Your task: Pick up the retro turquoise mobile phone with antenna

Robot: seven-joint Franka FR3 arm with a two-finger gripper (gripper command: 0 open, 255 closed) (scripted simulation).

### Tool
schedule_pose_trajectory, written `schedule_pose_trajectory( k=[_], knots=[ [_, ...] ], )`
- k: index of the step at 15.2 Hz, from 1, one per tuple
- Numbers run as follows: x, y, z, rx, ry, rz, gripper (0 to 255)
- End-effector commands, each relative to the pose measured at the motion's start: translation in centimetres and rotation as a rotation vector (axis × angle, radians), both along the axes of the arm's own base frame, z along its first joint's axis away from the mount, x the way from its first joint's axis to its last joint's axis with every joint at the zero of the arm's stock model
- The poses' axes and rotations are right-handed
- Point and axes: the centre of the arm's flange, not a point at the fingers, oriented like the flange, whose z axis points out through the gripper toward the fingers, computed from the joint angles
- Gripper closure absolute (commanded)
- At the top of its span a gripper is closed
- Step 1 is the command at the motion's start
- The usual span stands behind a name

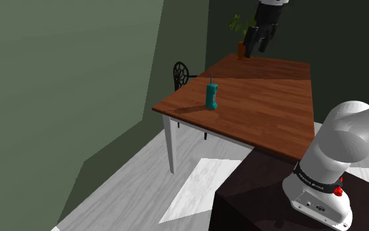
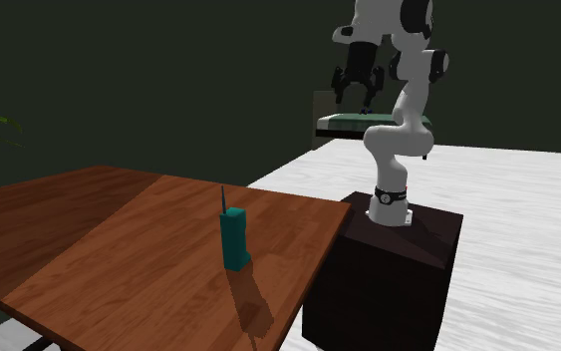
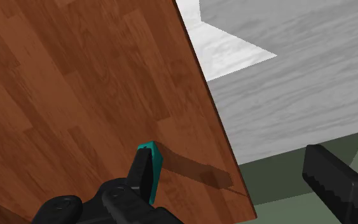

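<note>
Located the phone (image 1: pixel 211 96) on the table (image 1: pixel 261 105), near one edge. Found the gripper (image 1: pixel 255 50) high above the table, fingers spread wide, holding nothing. Judged liable to topple if clipped by one finger on descent. Recorded upright: long axis vertical, antenna pointing up.

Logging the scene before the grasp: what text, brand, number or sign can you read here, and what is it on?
One text here can be read.
Arm: the dark band near its base bears the brand name "FRANKA EMIKA" in small white letters.
Phone: no label or digits visible.
Table: no writing.
</note>
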Motion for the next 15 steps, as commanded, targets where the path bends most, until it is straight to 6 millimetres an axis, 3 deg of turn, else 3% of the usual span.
schedule_pose_trajectory(
  k=[1,15],
  knots=[
    [0.0,0.0,0.0,0.000,0.000,0.000,0],
    [13.5,-9.4,-10.1,0.033,0.067,0.057,0]
  ],
)
